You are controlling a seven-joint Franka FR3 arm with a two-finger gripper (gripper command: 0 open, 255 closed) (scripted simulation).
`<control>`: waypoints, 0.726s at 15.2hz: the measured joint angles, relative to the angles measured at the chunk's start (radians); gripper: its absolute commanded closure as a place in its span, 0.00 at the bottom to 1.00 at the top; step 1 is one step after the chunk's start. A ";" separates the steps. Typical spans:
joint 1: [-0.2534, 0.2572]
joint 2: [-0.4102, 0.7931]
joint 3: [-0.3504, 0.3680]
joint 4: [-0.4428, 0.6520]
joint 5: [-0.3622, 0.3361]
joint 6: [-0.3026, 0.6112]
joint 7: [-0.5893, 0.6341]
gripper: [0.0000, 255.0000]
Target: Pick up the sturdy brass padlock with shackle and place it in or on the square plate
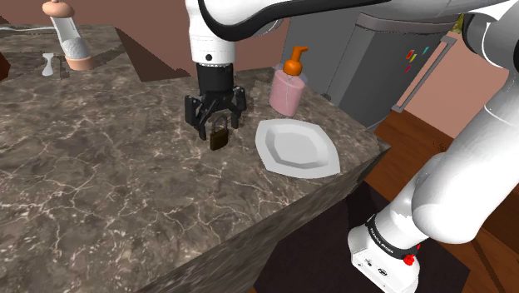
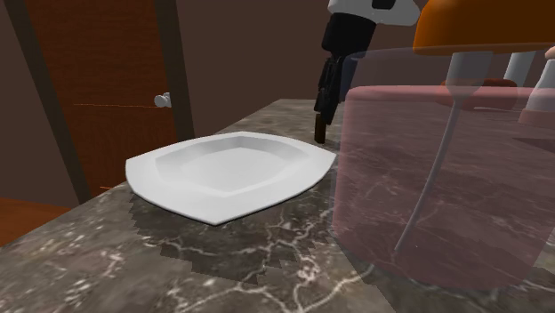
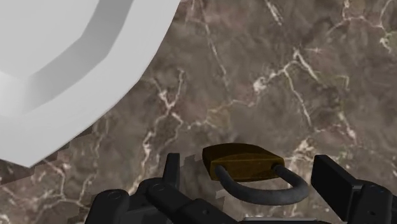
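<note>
Brassy padlock (image 3: 242, 160), veined marble counter (image 3: 286, 76)

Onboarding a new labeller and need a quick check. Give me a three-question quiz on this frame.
1. True or false: the padlock already lies on the white plate.
2. The fingers of the gripper are: A) shut on the padlock; B) open, either side of it; C) shut on nothing.
3. Fill in: the pink dispenser has an ___ pump.
Key: 1 false; 2 B; 3 orange.
</note>
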 measured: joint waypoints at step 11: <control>0.001 -0.002 0.001 -0.002 0.001 0.003 0.000 1.00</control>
